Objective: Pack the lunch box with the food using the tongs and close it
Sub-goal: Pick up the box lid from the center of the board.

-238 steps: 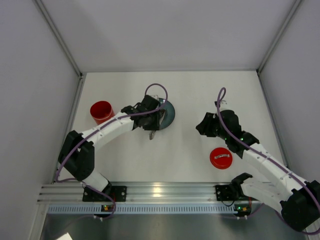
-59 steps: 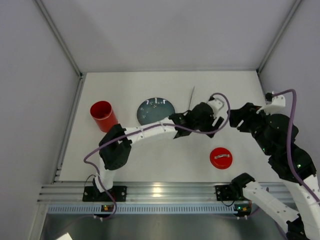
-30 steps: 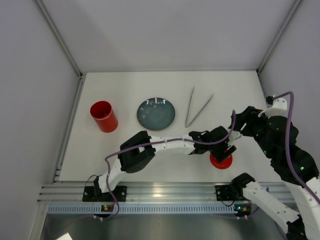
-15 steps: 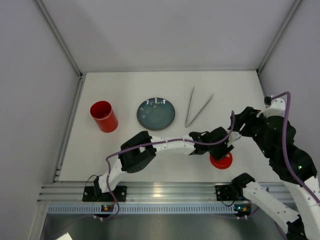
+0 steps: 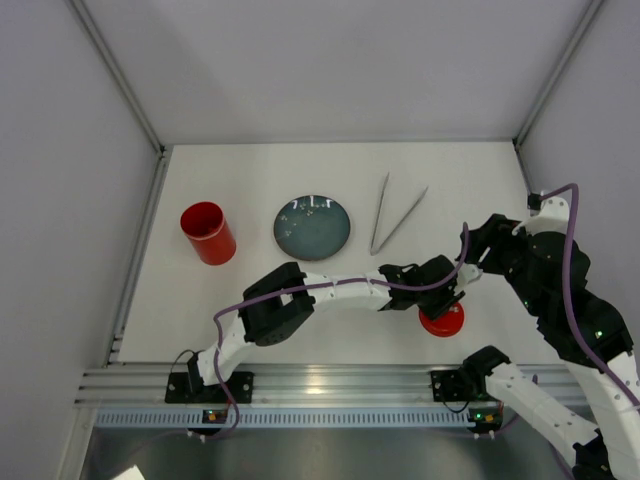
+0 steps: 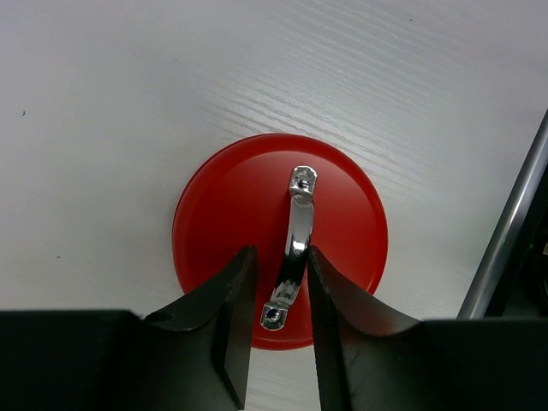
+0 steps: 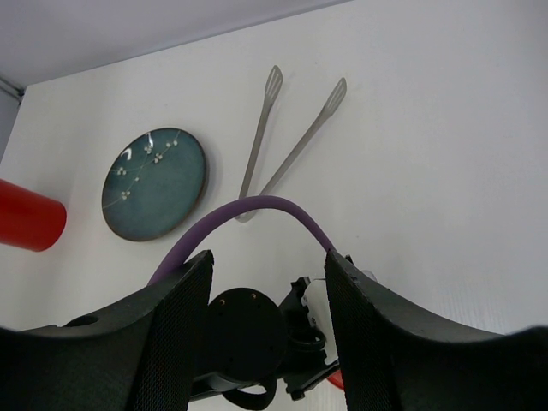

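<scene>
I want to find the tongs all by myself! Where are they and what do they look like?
On the white table, find the round blue-grey plate near the middle. Just right of it lie the tongs: two silver arms joined in a narrow V. Its neighbours, the plate, the red lunch box and the red lid, are round; only the tongs are long and thin.

lunch box [image 5: 207, 232]: red | lid [image 6: 223, 223]: red, shiny chrome handle [image 6: 295, 235] | plate [image 7: 154, 183]: teal-blue, little white blossom sprigs painted on | tongs [image 7: 259, 145]: silver | bench [image 5: 250, 180]: white, faintly grained

bg: white tbl [image 5: 250, 300] | grey walls [image 5: 340, 60] | alu rail [image 5: 330, 385] near edge
</scene>
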You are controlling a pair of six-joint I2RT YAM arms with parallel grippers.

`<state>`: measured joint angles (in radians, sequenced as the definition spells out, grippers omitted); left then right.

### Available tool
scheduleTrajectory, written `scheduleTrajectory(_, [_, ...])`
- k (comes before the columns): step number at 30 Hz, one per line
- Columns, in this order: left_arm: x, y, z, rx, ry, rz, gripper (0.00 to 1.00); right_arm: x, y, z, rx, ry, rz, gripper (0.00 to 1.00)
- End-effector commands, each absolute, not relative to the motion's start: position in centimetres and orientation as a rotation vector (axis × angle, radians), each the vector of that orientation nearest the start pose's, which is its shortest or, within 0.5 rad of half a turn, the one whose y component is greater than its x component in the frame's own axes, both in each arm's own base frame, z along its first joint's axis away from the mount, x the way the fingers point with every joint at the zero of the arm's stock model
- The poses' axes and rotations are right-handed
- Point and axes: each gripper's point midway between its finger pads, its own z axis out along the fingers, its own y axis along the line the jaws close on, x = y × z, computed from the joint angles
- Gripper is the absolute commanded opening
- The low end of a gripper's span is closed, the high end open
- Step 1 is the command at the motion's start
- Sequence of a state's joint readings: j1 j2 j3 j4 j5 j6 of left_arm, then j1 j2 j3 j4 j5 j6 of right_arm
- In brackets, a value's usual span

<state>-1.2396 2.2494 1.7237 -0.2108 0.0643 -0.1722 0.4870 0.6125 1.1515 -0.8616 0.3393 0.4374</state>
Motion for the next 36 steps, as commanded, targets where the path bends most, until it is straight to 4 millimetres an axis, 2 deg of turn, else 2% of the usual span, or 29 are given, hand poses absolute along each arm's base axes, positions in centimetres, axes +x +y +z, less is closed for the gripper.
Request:
scheduleTrajectory(1, [16.1, -54.5, 2.0, 1.37, 2.121, -0.706, 0.34, 20.2, 7.1, 34.2, 0.157, 1.831, 0.393, 0.56])
scheduleTrajectory(3, [16.1, -54.6, 2.0, 1.37, 2.118, -0.705, 0.3, 20.1, 7.0, 34.3, 0.159, 1.829, 0.392, 0.55])
scheduleTrajectory(9, [16.4, -54.6, 2.3, 1.356, 2.111, -0.692, 0.09, 20.0, 7.0, 34.2, 0.156, 1.832, 0.391, 0.55])
scheduleTrajectory(13, [17.0, -54.8, 3.2, 1.329, 2.094, -0.681, 0.04, 19.8, 6.9, 34.3, 0.155, 1.83, 0.394, 0.55])
scheduleTrajectory(18, [17.5, -55.0, 5.2, 1.29, 2.062, -0.684, 0.0, 19.7, 6.9, 34.4, 0.154, 1.832, 0.394, 0.55])
scheduleTrajectory(22, [19.2, -54.4, 6.3, 1.21, 2.053, -0.598, 0.0, 19.4, 7.0, 34.6, 0.141, 1.835, 0.404, 0.55])
scheduleTrajectory(23, [19.6, -54.3, 7.1, 1.18, 2.045, -0.602, 0.0, 19.4, 7.1, 34.6, 0.137, 1.84, 0.406, 0.55])
scheduleTrajectory(25, [20.1, -53.8, 7.5, 1.146, 2.051, -0.611, 0.0, 19.2, 7.1, 34.7, 0.127, 1.842, 0.404, 0.55])
scheduleTrajectory(26, [20.6, -53.6, 8.7, 1.114, 2.036, -0.621, 0.0, 19.2, 7.0, 34.6, 0.125, 1.847, 0.401, 0.55])
scheduleTrajectory(28, [21.6, -53.2, 9.7, 1.059, 2.028, -0.6, 0.0, 19.1, 6.9, 34.5, 0.122, 1.852, 0.393, 0.55])
scheduleTrajectory(36, [25.4, -51.4, 15.6, 0.879, 1.976, -0.551, 0.0, 19.4, 7.8, 34.0, 0.085, 1.879, 0.414, 0.55])
